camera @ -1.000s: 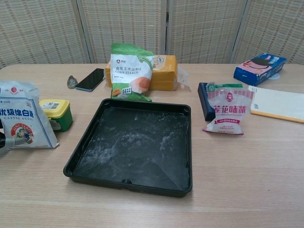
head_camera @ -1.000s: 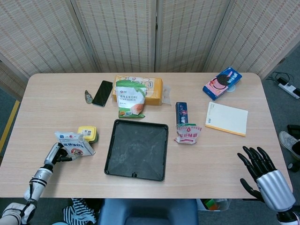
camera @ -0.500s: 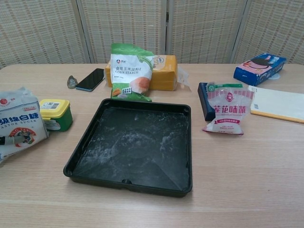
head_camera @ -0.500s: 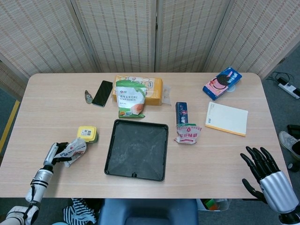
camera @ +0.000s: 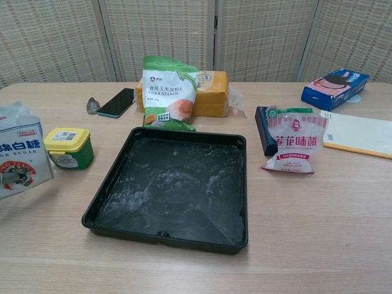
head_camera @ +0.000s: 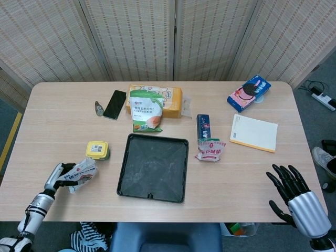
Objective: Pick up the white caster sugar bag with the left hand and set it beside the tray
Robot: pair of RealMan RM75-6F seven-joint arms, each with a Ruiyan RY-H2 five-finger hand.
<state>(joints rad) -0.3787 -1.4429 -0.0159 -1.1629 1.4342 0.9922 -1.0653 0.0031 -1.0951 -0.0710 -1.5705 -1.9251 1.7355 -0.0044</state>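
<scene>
Nearest the robot, the left hand (head_camera: 55, 177) grips the sugar bag (head_camera: 79, 174) at the table's (head_camera: 236, 178) front left edge, fingers wrapped around the bag's near side. Over the last second the bag has gone from standing by the yellow tub (head_camera: 97, 149) to being drawn back toward the robot and tipped, so it now sits nearer the front edge and clear of the tub. In the chest view the sugar bag (camera: 19, 156) shows only partly, cut off at the left border, and looks raised off the wood, though whether it is fully clear of the table I cannot tell. That reads as the pick-up being done or nearly so; the carry toward the tray (head_camera: 126, 181) is what remains, and the bare strip of table between bag and tray's left rim looks like the natural landing spot.

At the front right the right hand (head_camera: 294, 197) hangs off the table edge with fingers spread, holding nothing.

Further in, the tray lies in the middle, dusty and with nothing in it. Just right of its far corner stands a pink packet (head_camera: 210, 150). Beyond the tray a green-and-white starch bag (head_camera: 146, 113) leans against an orange box (head_camera: 171, 101)
</scene>
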